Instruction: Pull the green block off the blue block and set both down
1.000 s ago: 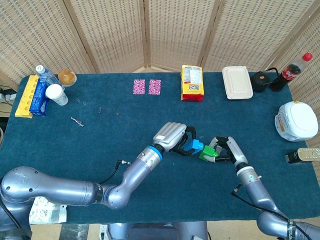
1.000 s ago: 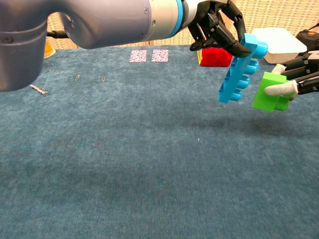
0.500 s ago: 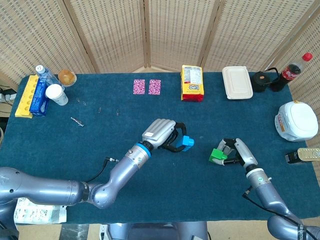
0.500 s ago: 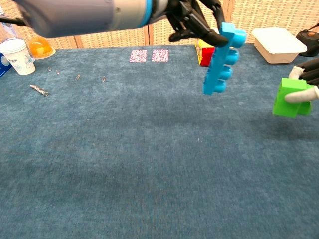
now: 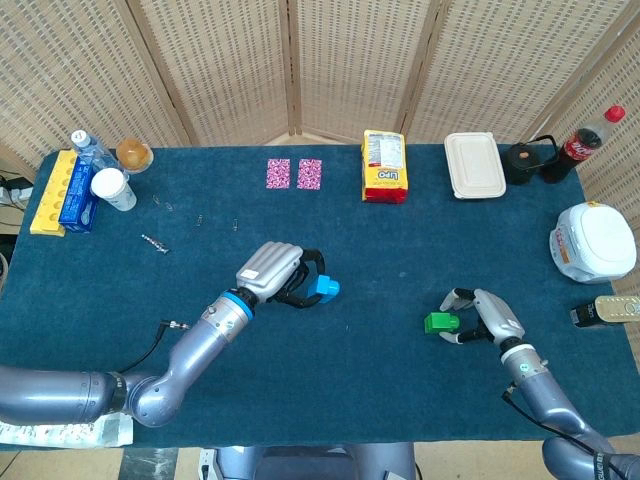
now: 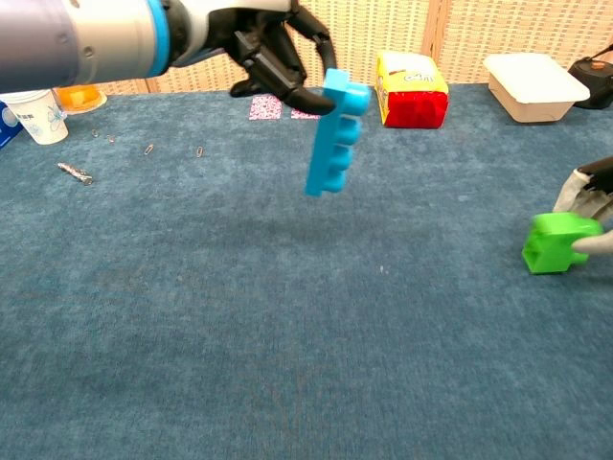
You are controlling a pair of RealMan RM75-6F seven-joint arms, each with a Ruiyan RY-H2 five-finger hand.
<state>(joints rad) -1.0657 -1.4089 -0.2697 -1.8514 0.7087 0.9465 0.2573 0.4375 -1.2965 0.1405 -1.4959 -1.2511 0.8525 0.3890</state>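
Chest view: blue block (image 6: 336,131) hanging from pinching left hand (image 6: 271,50); green block (image 6: 558,241) between right hand (image 6: 596,206) fingers.

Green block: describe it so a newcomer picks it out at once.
Start at the blue cloth table, then go to the middle, a little to the robot's right. There the right hand touches the green block, the only bright green thing, far from the blue block in the left hand.
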